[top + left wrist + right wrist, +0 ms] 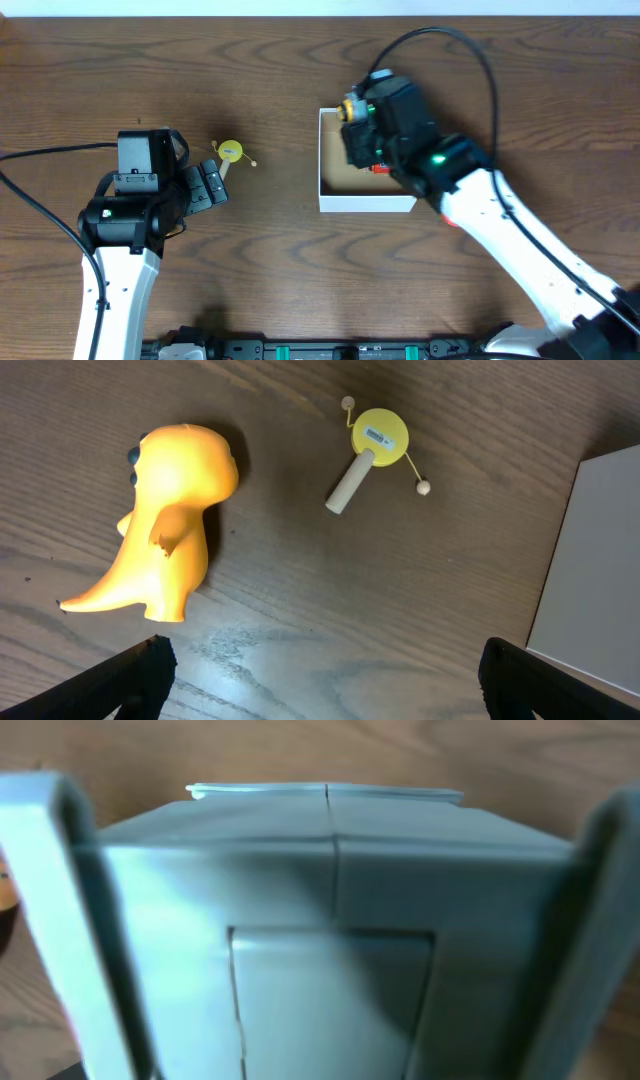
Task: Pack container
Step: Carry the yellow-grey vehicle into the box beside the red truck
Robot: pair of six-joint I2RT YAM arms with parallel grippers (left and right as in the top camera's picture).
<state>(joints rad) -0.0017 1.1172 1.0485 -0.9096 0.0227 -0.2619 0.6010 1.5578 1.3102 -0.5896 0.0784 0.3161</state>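
Right end effector clamps grey block over container, near left rim.

In the overhead view, much of the brown inside of the container is covered by the right gripper, and its fingertips are hidden. A small red thing at its 5 o'clock is too small to be named. The orange dinosaur is hidden from above by the left gripper. In the left wrist view the container is cut off at 3 o'clock. Only the dark tips of the fingers are shown, at 7 and 5 o'clock. The right wrist view is filled by a blurred grey-blue block; it is gripped.
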